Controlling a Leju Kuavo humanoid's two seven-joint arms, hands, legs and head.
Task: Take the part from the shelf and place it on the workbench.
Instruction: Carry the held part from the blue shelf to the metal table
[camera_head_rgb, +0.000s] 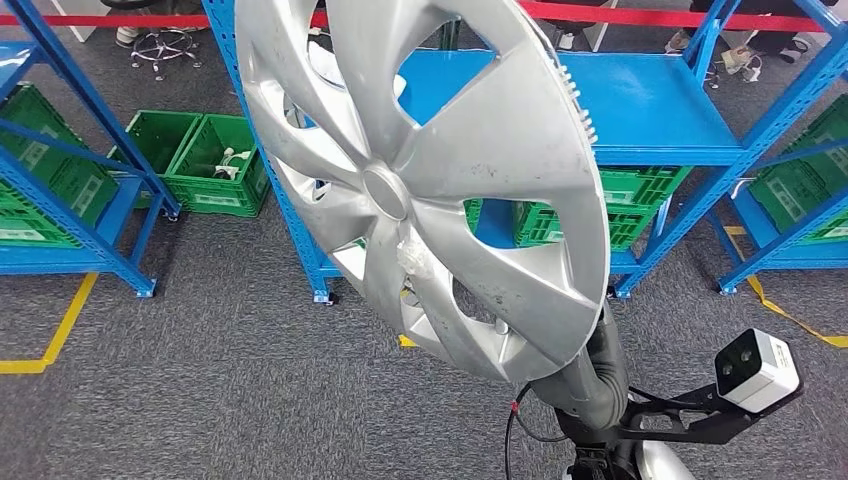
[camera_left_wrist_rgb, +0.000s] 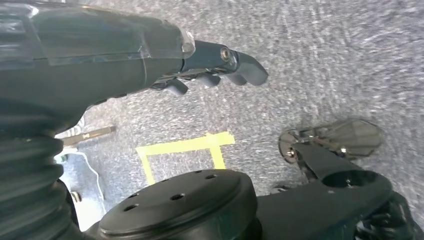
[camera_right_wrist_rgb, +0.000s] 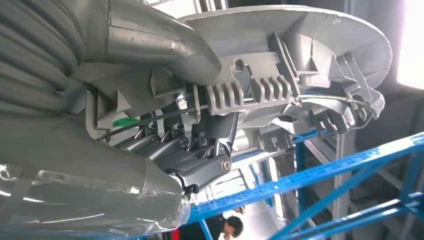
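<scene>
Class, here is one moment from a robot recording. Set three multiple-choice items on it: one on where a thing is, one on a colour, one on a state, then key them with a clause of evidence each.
1. Where is the silver wheel cover?
A. Lying on the carpet
B. Held up in front of the blue shelving
C. Inside a crate

2. What colour are the crates under the shelves?
A. Green
B. Red
C. Yellow

3. What is the left hand doing?
A. Gripping the cover
B. Holding a crate
C. Holding nothing, hanging over the grey carpet

Key:
1 B, the head view shows it raised, hiding part of the shelving.
2 A, their walls are plainly green.
3 C, its open fingers hold nothing, while the right hand grips the cover's ribbed rim.
</scene>
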